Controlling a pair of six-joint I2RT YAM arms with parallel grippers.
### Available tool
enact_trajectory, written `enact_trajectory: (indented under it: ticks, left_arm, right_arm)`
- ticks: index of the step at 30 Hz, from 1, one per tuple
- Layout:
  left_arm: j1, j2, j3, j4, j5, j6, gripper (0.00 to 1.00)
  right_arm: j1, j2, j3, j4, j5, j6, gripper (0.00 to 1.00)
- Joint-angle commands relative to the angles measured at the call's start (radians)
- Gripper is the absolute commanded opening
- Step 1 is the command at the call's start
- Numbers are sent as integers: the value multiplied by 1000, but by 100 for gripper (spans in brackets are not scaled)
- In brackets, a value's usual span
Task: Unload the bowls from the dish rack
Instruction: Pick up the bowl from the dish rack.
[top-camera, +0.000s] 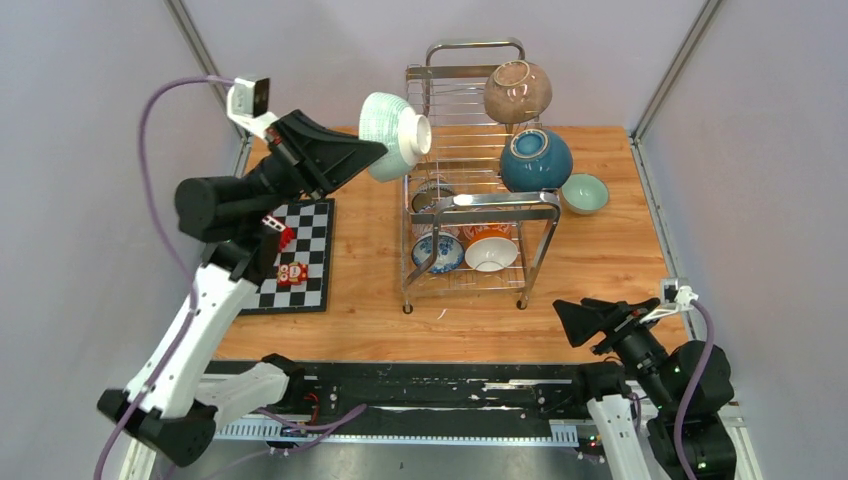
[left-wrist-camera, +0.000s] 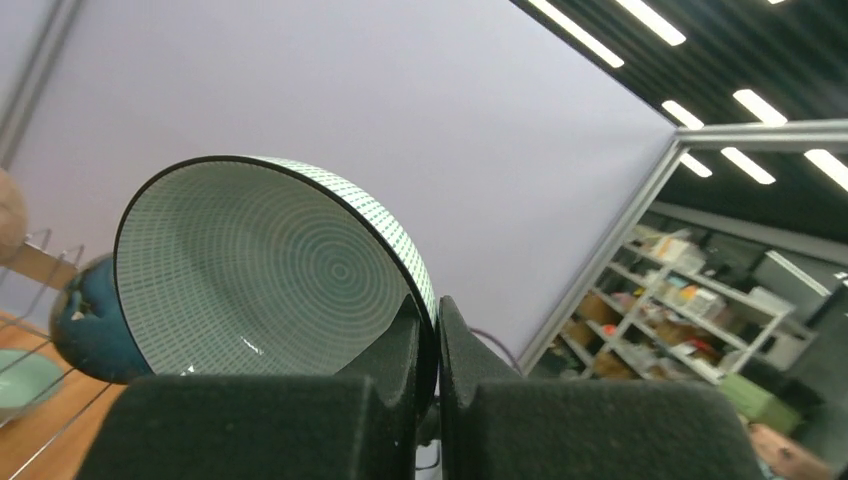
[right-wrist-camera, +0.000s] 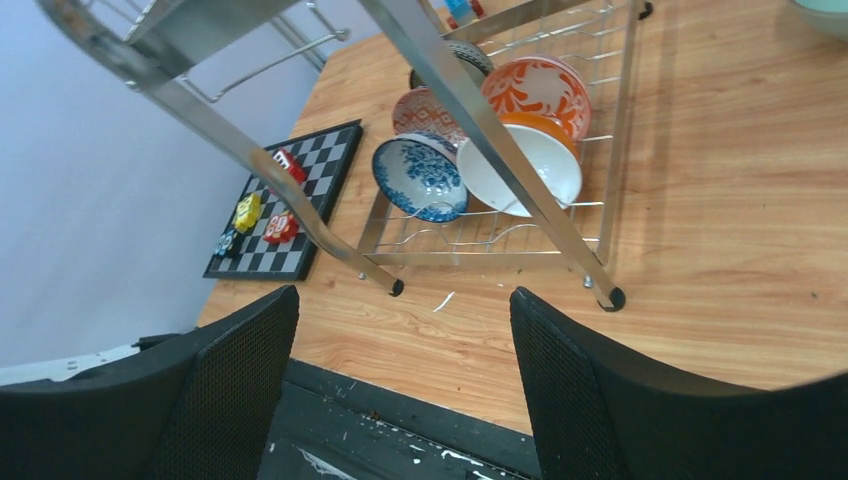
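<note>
from above, we are holding the mint bowl (top-camera: 392, 135) aloft in the left fingers (top-camera: 368, 153), just beside the dish rack (top-camera: 500, 203). at the left wrist, they are pinching its rim tightly. at the right wrist, the right fingers (right-wrist-camera: 230, 370) are standing wide apart, empty, facing the lower bowls (right-wrist-camera: 420, 178). next, we think, it is needing a bare spot on the table (top-camera: 600, 270).

The left arm (top-camera: 200, 310) reaches high and forward, and the left claw (top-camera: 383, 152) is pinched tight on the rim of a mint green bowl (top-camera: 388, 128). The right arm (top-camera: 665, 365) sits folded low, and the right claw (right-wrist-camera: 403, 300) has its jaws spread wide, holding nothing.
</note>
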Motion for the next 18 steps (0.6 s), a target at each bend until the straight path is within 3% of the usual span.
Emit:
enact_trajectory:
  ticks: [1,7,18]
  left_arm:
    - [-30,-128,83,-470,-29,366,0]
    - [-68,-275,19,-729,-161,543,0]
    - [-130,-451,-12,-1131,-327,761,0]
  right_arm:
    - [28,50,70,11,-93,-45,81]
    - [44,139,138,10,-189,-61,80]
    - [44,302,268,-80,-211,-96,76]
